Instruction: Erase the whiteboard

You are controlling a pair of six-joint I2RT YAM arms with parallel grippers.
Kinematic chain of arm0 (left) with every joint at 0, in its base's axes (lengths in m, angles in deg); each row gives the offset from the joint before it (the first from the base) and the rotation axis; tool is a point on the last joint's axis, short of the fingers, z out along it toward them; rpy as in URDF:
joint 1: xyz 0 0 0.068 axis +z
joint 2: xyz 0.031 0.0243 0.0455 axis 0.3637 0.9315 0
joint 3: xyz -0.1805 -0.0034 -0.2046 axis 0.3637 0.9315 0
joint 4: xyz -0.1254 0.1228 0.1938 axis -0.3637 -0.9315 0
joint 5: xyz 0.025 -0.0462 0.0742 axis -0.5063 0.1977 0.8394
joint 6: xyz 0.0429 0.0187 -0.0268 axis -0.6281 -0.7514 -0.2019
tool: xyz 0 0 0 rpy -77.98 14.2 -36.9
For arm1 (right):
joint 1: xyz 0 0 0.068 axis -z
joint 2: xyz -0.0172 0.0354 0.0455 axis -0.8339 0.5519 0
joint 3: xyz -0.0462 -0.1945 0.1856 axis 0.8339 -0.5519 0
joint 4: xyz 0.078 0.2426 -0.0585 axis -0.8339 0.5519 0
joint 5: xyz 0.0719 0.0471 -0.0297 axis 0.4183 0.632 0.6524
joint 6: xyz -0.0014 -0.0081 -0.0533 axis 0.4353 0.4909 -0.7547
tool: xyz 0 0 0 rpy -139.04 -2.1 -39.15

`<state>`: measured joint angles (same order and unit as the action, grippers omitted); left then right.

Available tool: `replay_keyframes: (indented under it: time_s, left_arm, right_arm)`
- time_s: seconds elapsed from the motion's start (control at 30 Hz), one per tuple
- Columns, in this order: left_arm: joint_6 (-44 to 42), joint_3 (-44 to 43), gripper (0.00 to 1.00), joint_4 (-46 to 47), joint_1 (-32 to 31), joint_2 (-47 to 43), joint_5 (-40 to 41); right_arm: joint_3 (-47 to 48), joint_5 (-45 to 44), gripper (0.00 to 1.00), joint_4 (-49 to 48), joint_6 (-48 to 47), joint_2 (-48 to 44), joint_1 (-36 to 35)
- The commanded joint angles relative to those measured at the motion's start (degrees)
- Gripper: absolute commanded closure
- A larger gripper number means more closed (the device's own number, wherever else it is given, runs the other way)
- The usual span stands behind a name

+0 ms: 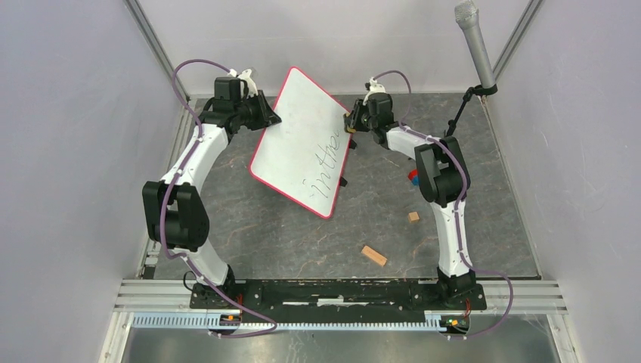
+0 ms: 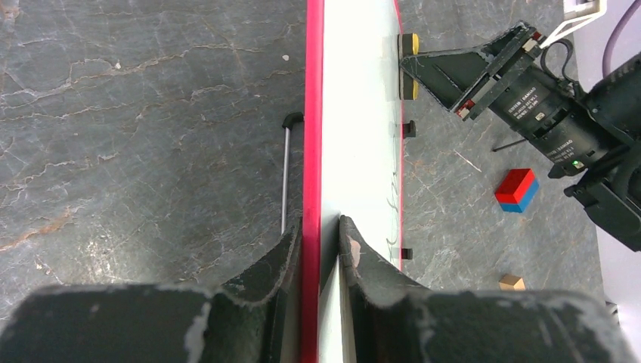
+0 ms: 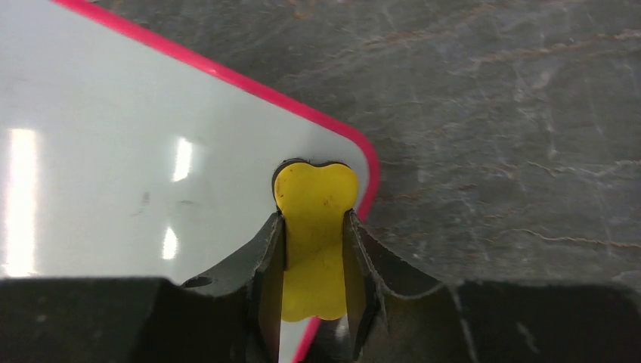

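left gripper (image 2: 320,228) clamps the whiteboard (image 1: 291,144); right gripper (image 3: 314,221), pinching the yellow eraser (image 3: 316,187), should press it flat and sweep nearward over the handwriting (image 1: 326,155).

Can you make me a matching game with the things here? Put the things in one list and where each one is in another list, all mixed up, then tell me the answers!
Things:
1. whiteboard
2. yellow eraser
3. red and blue block
4. microphone

Places:
A. lying on the table
B. pinched in the right tool
C. poking up at the far right corner
D. held by its edge in the left tool

Pairs: 1-D, 2-B, 3-A, 4-C.
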<state>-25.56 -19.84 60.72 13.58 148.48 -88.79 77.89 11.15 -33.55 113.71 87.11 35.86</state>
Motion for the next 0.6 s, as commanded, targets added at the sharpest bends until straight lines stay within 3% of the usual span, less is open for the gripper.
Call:
replay_keyframes:
  time_s: [0.0,0.17,0.4,0.57]
  left_arm:
    - [-3.36,0.23,0.98,-1.64,-1.22,-1.32,1.82]
    - [-3.28,0.05,0.98,-1.78,-1.22,-1.20,1.73]
    - [-2.85,-0.05,0.98,-1.69,-1.22,-0.47,1.02]
    - [-2.89,0.08,0.98,-1.69,-1.22,-0.75,1.00]
  right_arm:
    - [0.39,-0.65,0.72,4.36,0.99,2.19,-0.10]
    - [-0.38,3.82,0.72,0.02,-0.37,0.29,-2.26]
    - [-0.59,4.75,0.72,-4.95,-7.98,-4.66,-10.79]
    - [6.00,4.96,0.71,-3.24,-8.34,-0.33,-11.63]
